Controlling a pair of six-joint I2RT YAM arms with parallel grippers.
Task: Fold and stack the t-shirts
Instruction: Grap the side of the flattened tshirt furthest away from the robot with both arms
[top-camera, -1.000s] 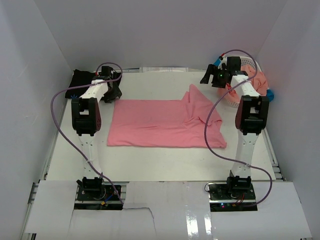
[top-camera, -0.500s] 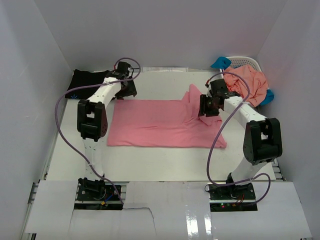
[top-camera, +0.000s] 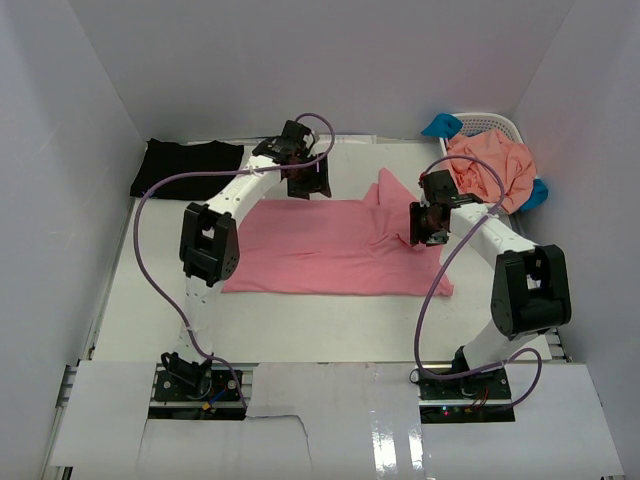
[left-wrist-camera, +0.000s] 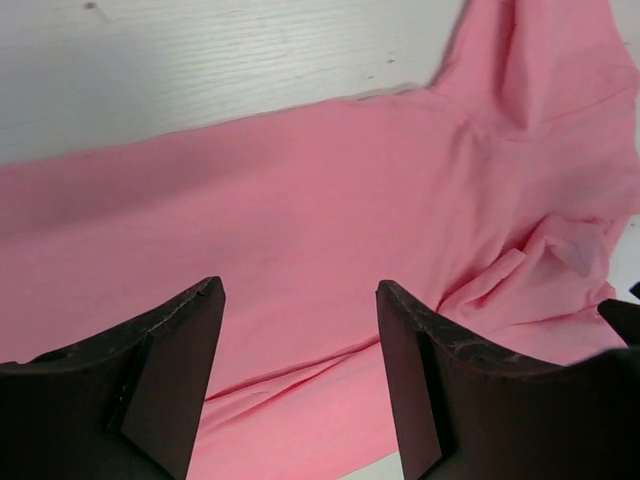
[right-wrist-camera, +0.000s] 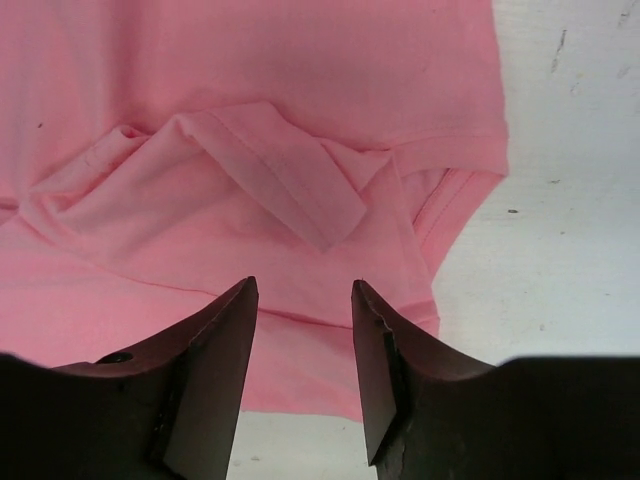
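Looking down, the wrist views show what the overhead hides: left gripper and right gripper jaws apart, empty, above the rose-pink t-shirt, which lies spread out centrally. Only the overhead shows the white basket far right, holding the salmon-orange t-shirt and blue t-shirt, and the black t-shirt far left.

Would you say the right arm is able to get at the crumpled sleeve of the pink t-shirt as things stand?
Probably yes. The right pincer hangs directly over the crumpled sleeve of the pink t-shirt, jaws apart, and nothing lies between them and the cloth.
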